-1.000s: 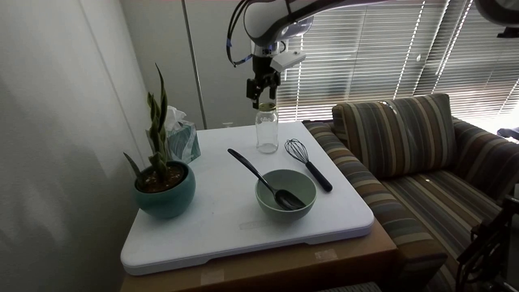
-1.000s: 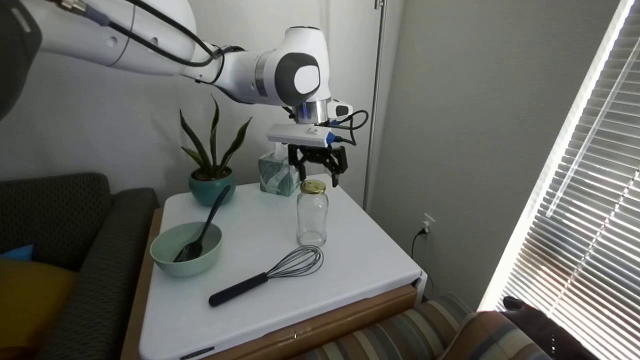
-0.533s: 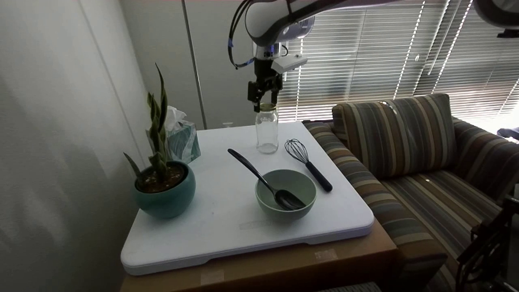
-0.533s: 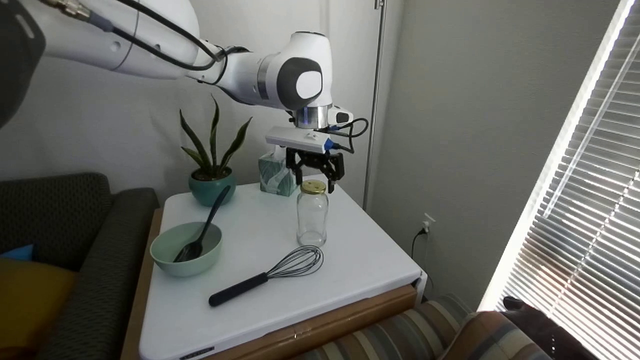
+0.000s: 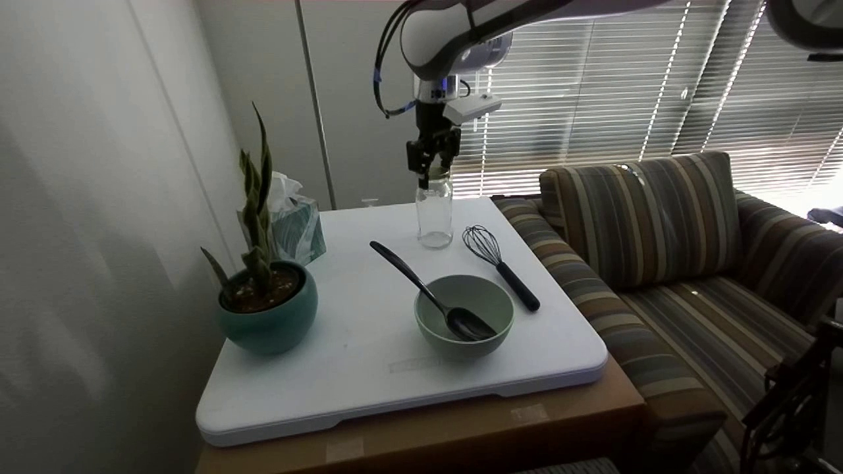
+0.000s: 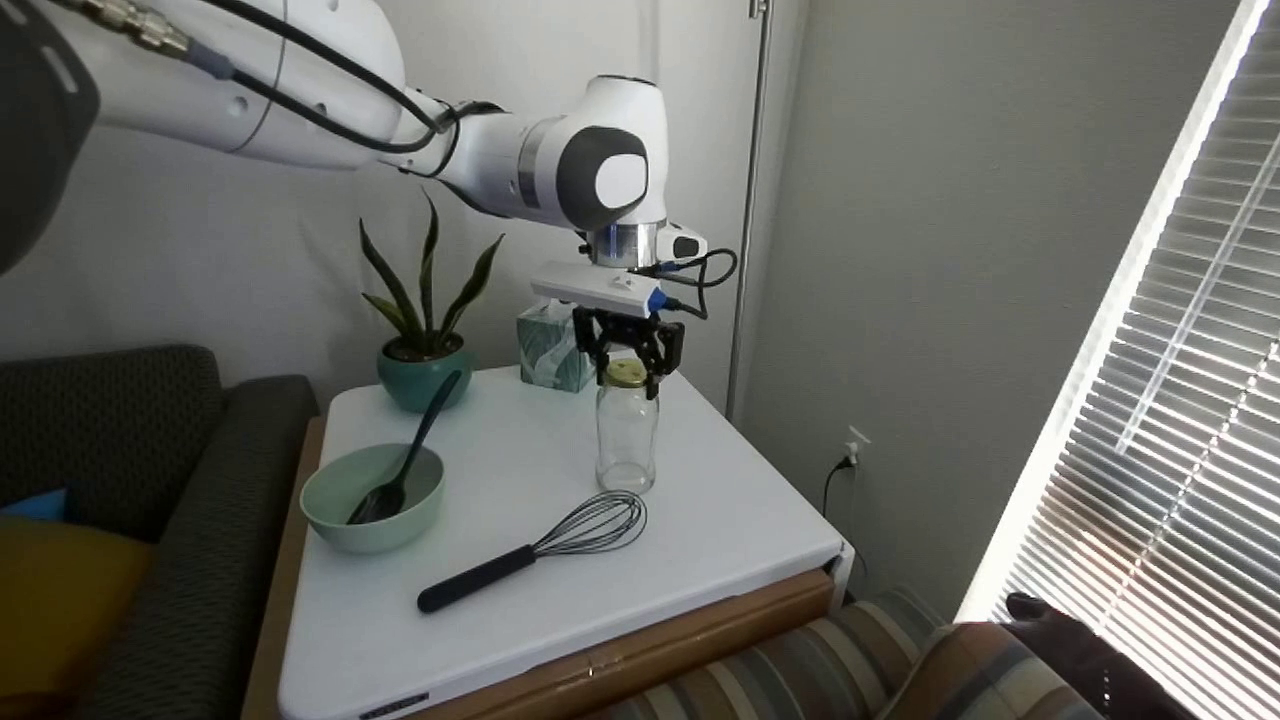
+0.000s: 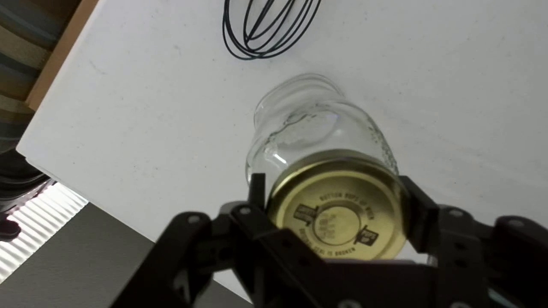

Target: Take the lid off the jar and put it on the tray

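Still fairly wide open, our gripper [image 6: 627, 385] clasps the lid [image 7: 338, 224] atop the upright jar [image 6: 627, 440], near 1 o'clock on the tray [image 5: 355, 329] in an exterior view. We judge this the grasp; next calls for twisting the lid free, jar steady.

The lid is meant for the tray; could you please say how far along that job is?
Done: the gripper straddles the lid. In hand: the grasp, close on both sides, though firmness is unclear. Left: it sits on the upright jar, so lifting off and placing on the tray remain.
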Tool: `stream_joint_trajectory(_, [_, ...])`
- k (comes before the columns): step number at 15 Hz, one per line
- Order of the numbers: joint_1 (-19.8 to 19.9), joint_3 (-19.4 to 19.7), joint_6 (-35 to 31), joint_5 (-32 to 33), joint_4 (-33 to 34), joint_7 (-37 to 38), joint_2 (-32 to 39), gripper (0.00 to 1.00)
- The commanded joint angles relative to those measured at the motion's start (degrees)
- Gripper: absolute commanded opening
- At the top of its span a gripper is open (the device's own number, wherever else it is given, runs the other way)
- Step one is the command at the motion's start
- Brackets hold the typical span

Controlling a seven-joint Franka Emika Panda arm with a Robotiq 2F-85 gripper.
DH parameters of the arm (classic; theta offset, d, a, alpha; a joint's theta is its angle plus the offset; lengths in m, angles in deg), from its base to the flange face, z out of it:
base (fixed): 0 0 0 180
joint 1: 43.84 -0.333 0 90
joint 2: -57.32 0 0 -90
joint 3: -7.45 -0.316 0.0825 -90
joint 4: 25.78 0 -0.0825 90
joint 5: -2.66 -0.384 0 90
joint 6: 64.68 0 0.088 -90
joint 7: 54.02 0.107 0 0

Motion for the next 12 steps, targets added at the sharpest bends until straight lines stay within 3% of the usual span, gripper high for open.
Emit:
stream_joint_trajectory(1, [0.25,-0.36,1.35,-0.39,1.47,-0.13,0.56,0.47])
stream_joint_trajectory(12, [-1.14,0.7,1.82,1.84,1.82,-0.96,-2.02,0.47])
